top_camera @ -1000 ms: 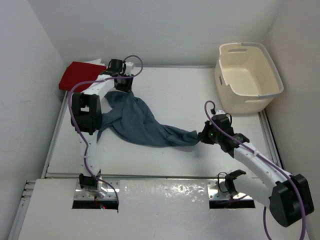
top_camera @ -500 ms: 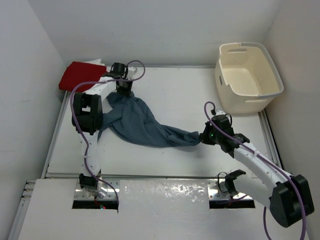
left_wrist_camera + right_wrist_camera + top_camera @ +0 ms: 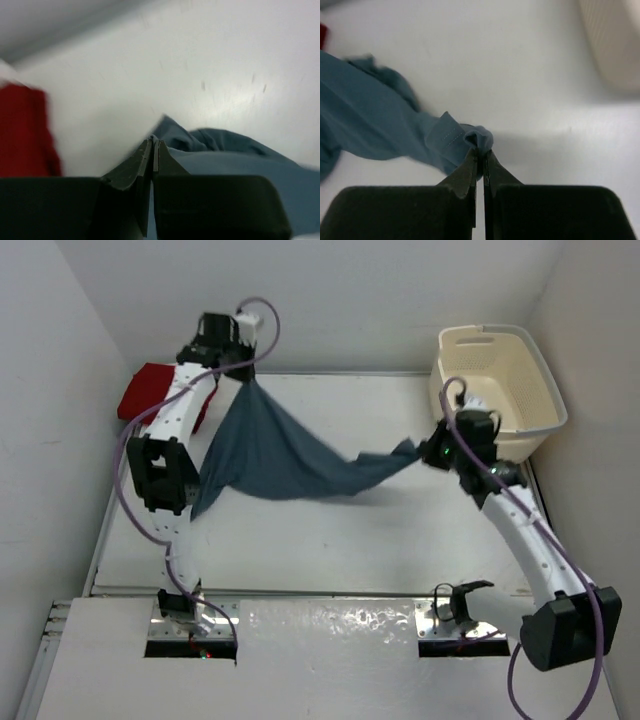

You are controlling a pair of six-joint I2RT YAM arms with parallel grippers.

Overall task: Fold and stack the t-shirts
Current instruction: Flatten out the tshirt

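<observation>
So both arms are hanging onto the slate blue-grey t-shirt (image 3: 275,455) right now, one at each end. The left gripper (image 3: 243,375) is sitting high over the far-left part of the table (image 3: 400,530), jaws pressed together on an edge of the cloth. Its wrist view is pretty blurry, but the fingers are meeting tip to tip there with blue fabric poking out just past them. The right gripper (image 3: 425,452) is doing the same over on the right, just beside the near-left corner of the cream laundry basket (image 3: 497,390). Its wrist view is showing the jaws pinching a small bunched fold with a stitched hem running along it. The shirt is stretching between the two grippers and sagging a bit in the middle. The left half is hanging down as a wide triangle, and its lowest corner is dropping toward the table right next to the left arm (image 3: 165,455). Can't tell from here whether that corner is actually touching the surface. The red t-shirt (image 3: 150,390) is lying in the far-left corner of the table, partly hiding behind that arm and well apart from the basket, which is sitting in the far-right corner.
</observation>
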